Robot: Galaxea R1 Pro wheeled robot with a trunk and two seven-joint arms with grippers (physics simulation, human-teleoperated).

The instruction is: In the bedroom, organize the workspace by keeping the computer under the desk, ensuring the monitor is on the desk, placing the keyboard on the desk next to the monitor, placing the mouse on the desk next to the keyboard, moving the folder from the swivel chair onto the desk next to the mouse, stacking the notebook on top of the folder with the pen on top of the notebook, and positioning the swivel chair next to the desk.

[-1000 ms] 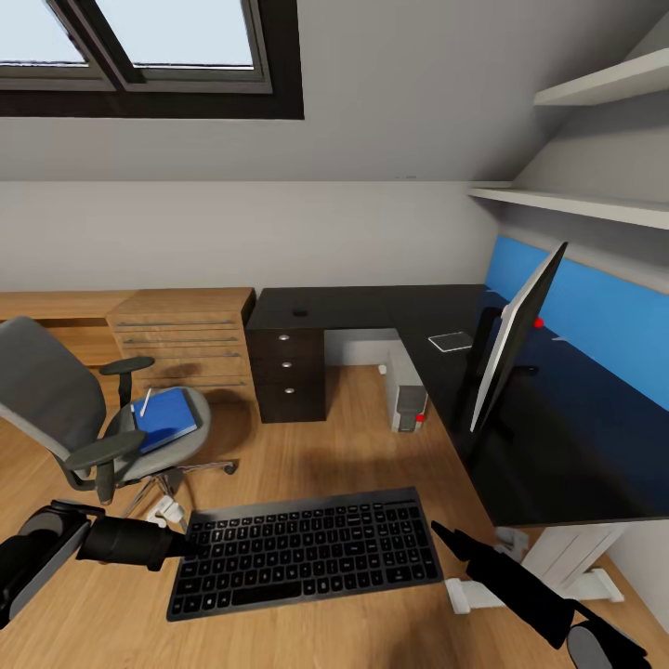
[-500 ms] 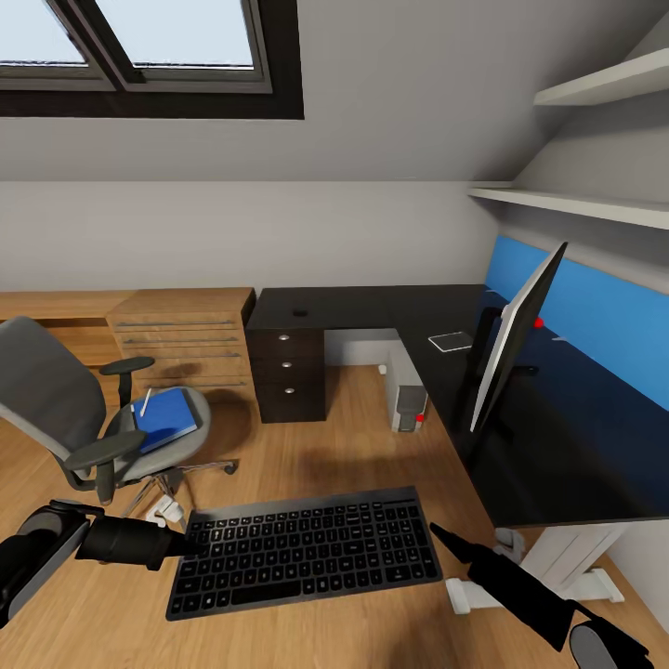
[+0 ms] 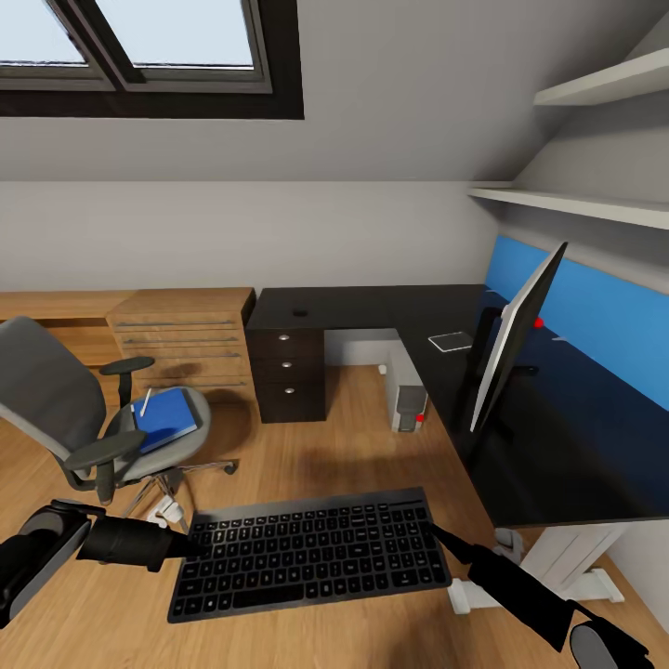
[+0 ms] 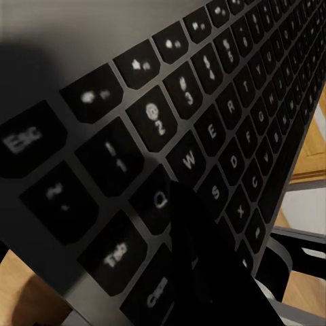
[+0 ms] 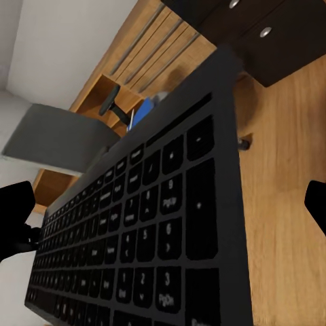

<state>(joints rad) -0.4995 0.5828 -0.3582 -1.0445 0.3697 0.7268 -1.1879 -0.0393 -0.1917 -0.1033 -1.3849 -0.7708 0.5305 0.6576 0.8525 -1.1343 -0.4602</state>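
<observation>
The keyboard hangs low centre of the head frame, above the floor, left gripper clamped on its left edge, right gripper touching its right end, width unclear. Keep it level and carry it right onto the bench, beside the monitor.

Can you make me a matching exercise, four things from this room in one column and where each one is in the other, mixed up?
Things:
1. keyboard
2. folder
3. monitor
4. computer

Places:
A. under the desk
B. on the chair seat
C. held above the floor between both arms
D. standing on the desk

Pairs: 1-C, 2-B, 3-D, 4-A
</observation>
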